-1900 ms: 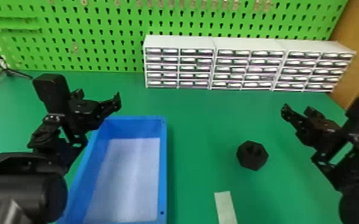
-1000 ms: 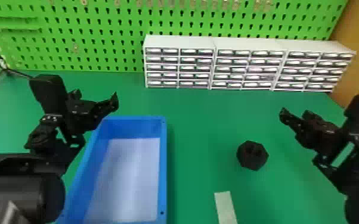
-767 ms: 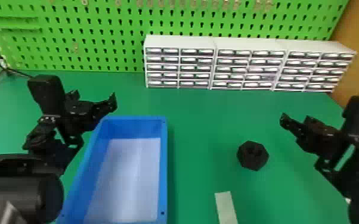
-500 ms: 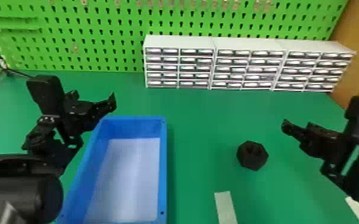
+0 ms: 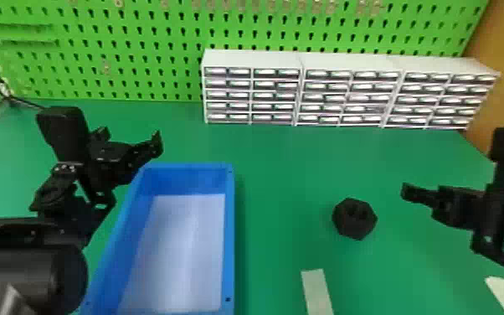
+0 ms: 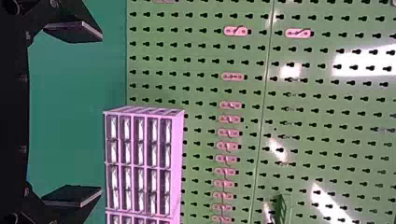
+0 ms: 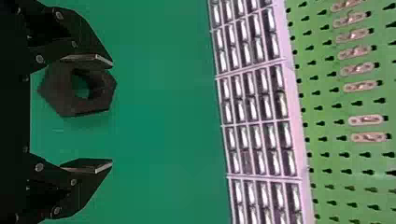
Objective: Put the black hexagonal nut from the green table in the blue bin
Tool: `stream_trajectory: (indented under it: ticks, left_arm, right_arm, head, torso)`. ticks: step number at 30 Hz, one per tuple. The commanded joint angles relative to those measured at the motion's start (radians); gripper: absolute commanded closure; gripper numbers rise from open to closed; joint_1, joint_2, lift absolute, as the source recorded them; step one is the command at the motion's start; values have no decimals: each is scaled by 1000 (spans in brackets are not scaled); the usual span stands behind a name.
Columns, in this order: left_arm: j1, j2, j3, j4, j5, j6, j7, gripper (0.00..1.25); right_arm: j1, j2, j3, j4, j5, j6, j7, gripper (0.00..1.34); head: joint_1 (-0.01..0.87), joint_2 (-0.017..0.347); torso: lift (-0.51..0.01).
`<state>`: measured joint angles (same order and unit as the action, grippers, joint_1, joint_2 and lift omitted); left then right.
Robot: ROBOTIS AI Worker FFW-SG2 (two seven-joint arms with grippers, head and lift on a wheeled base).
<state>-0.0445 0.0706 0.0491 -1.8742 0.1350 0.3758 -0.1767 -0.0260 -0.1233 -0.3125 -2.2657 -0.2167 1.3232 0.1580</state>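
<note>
- Green pegboard (image 5: pixel 171 47) rises behind the green worktop (image 5: pixel 280 167), with white drawer cabinets (image 5: pixel 253 58) lined up before it.
- The black hexagonal nut (image 5: pixel 355 227) lies on the worktop, between the blue bin (image 5: pixel 230 234) and the right tool (image 5: pixel 425 197), nearer the tool.
- The right tool's fingers stand wide apart.
- The left tool (image 5: pixel 132 140) is beside the bin's far left corner, its fingers parted too.
- Pale strip (image 5: pixel 317 291) on the worktop, on the near side of the nut.

On the surface (image 5: pixel 280 167), we have the bin (image 5: pixel 229 234) right of our left gripper (image 5: pixel 129 140), the nut (image 5: pixel 343 224) left of our right gripper (image 5: pixel 413 194), drawers (image 5: pixel 274 95) beyond.
</note>
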Motion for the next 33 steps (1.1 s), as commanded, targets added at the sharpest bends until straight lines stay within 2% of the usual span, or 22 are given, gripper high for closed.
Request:
stream_trajectory:
  ticks: [1, 12, 22, 33]
  left_arm:
    - [2, 0, 0, 0, 0, 0, -1, 128]
    - [9, 0, 8, -7, 0, 0, -3, 128]
    - [9, 0, 9, -8, 0, 0, -4, 128]
    - [6, 0, 5, -8, -3, 0, -4, 130]
  right_arm:
    - [0, 2, 0, -35, 5, 93, 0, 509]
    - [12, 7, -2, -92, 31, 249, 0, 509]
    - [-12, -4, 6, -118, 88, 249, 0, 509]
    - [-9, -9, 3, -107, 131, 249, 0, 509]
  head:
    - [692, 8]
    - [692, 8]
    - [692, 8]
    - [692, 8]
  torso:
    - [-97]
    - [-97]
    - [-97]
    - [-97]
